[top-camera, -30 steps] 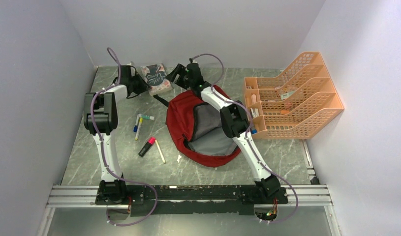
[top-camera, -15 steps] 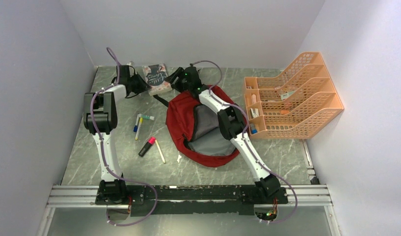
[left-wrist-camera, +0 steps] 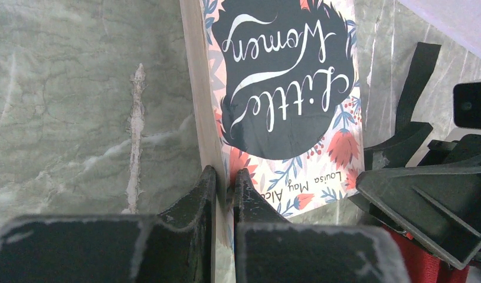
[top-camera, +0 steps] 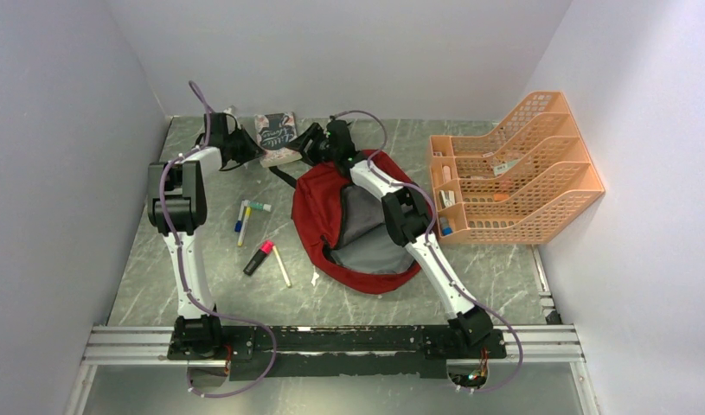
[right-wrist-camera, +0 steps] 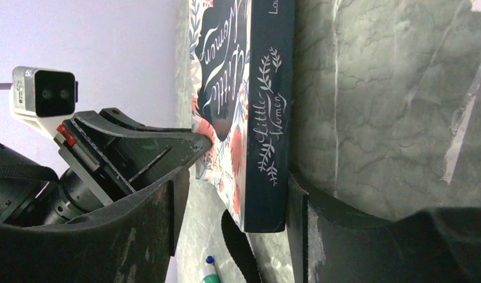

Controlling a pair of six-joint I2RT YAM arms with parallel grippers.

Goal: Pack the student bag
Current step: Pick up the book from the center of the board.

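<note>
Red student bag (top-camera: pixel 318 203) open, grey-lined; left gripper (left-wrist-camera: pixel 225 180) tight on book (left-wrist-camera: pixel 285 88), right gripper (right-wrist-camera: pixel 241 177) agape.

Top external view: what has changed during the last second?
The right pincer moved left; its open fingers now flank the book, which turned slightly, its far end swinging right. The left pincer stays shut on the book's edge. The student bag, pens and organizer did not move.

The top external camera looks down from above and behind the 2 arm bases, taking in the whole table (top-camera: pixel 150 277). Each wrist camera sits close behind its own fingers. The left end effector (left-wrist-camera: pixel 225 180) view faces the book (left-wrist-camera: pixel 285 88) cover, and the right end effector (right-wrist-camera: pixel 235 183) view faces its spine. All 3 views share that book.
</note>
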